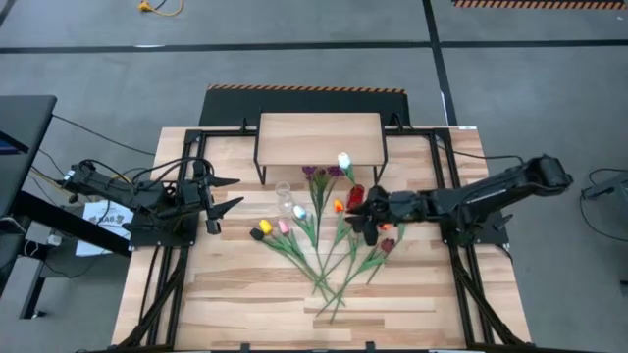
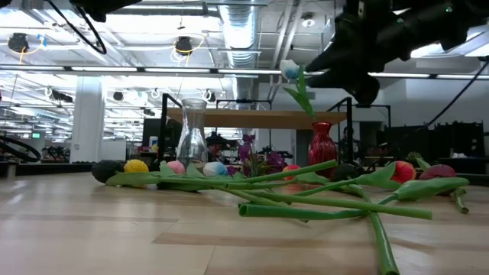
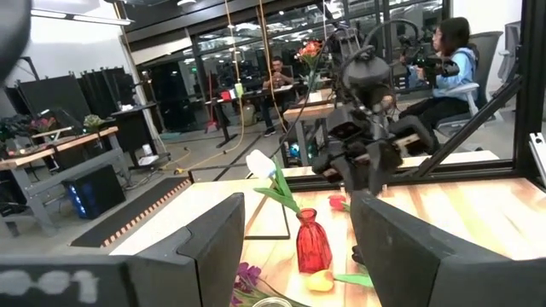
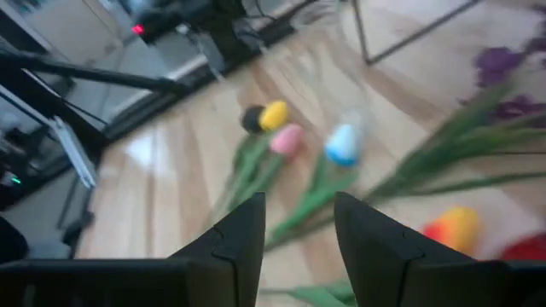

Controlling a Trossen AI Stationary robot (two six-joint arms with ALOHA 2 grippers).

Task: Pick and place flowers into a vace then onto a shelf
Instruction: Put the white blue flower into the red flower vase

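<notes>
A white tulip (image 1: 344, 160) stands with its stem in a small red vase (image 1: 355, 194) in front of the shelf (image 1: 319, 137). It shows the same way in the low view (image 2: 290, 70) and the left wrist view (image 3: 260, 164). The other flowers (image 1: 324, 250) lie fanned out on the table, heads toward the far side: yellow (image 4: 273, 113), pink (image 4: 287, 139), pale blue-white (image 4: 343, 143) and orange (image 4: 452, 226). My right gripper (image 1: 359, 218) hovers open and empty just right of the red vase, above the flowers. My left gripper (image 1: 221, 196) is open and empty at the table's left.
A clear glass vase (image 1: 285, 196) stands empty left of the red vase (image 2: 322, 143), also seen in the low view (image 2: 192, 134). Purple blossoms (image 1: 316, 175) lie between the two vases. Black frame rails (image 1: 157, 284) run along the table's sides. People sit at desks beyond the table (image 3: 448, 51).
</notes>
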